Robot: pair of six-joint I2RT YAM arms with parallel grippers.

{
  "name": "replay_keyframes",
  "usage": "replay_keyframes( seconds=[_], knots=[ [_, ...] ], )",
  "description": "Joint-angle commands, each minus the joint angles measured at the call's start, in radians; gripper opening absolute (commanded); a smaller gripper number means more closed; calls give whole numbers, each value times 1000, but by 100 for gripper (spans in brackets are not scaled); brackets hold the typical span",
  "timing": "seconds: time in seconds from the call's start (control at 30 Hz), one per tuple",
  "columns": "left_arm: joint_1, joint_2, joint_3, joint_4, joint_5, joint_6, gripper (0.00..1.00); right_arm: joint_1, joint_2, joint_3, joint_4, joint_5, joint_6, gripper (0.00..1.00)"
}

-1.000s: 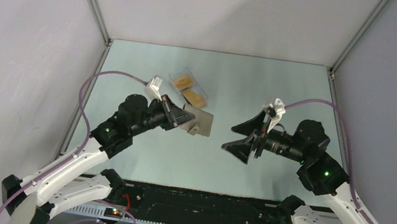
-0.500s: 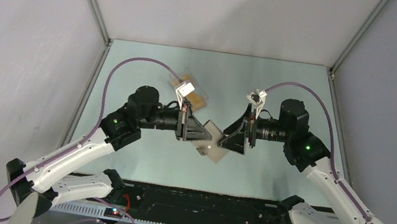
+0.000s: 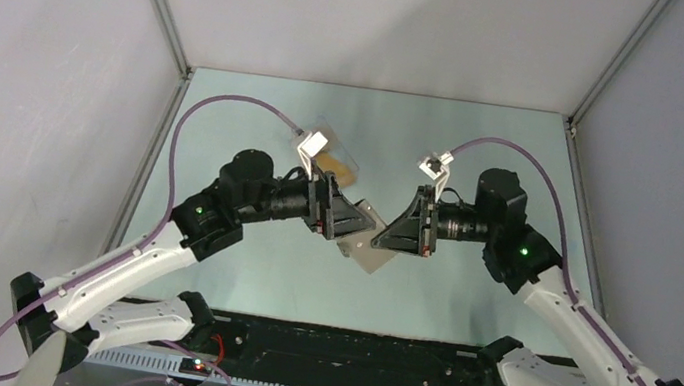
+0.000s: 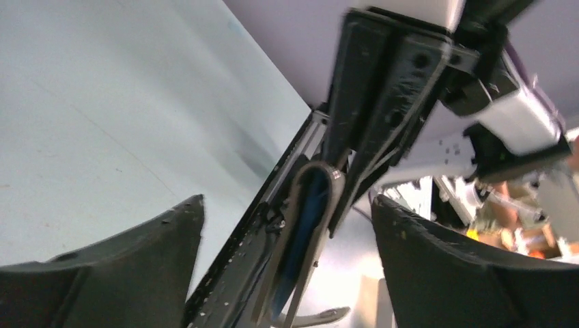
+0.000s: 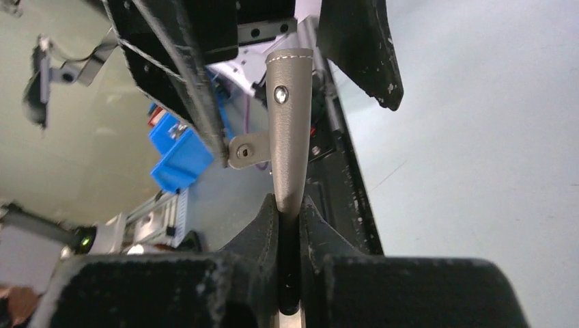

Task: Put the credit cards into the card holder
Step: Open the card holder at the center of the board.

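— How far along is this?

— Barely started, I'd say. The card holder (image 3: 365, 250) is up off the counter (image 3: 257, 121), in the air between the two arms. The right claw (image 5: 289, 217) is clamped tight on its right edge. The left claw (image 4: 288, 205) stands wide open with a finger on either side of the holder, and neither seems to touch it.

— Any cards in it?

— None that I can see. The credit cards (image 3: 330, 162) lie in the clear box (image 3: 347, 165) at the back of the counter, well behind the left arm's wrist. So every card is left to do.

— What stands in the way?

— The holder looks folded shut, and its snap tab (image 5: 247, 150) hangs loose at the side. The pockets are inside, so it probably has to be opened first. The box is also partly hidden under the left arm's camera mount, and the two claws sit very close together, so they could knock each other.
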Motion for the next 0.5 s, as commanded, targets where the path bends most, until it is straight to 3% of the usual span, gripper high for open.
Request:
replay_keyframes(
  seconds=[0.0, 0.23, 0.47],
  knots=[
    [-3, -8, -51, 44, -154, -86, 99, 23, -113, 30, 4, 252, 25, 0],
    [-3, -18, -111, 56, -183, -120, 89, -1, -179, 23, -45, 358, 37, 0],
    [-3, -67, -177, 121, -166, -152, 61, -42, -190, 18, -49, 325, 54, 0]
  ],
)
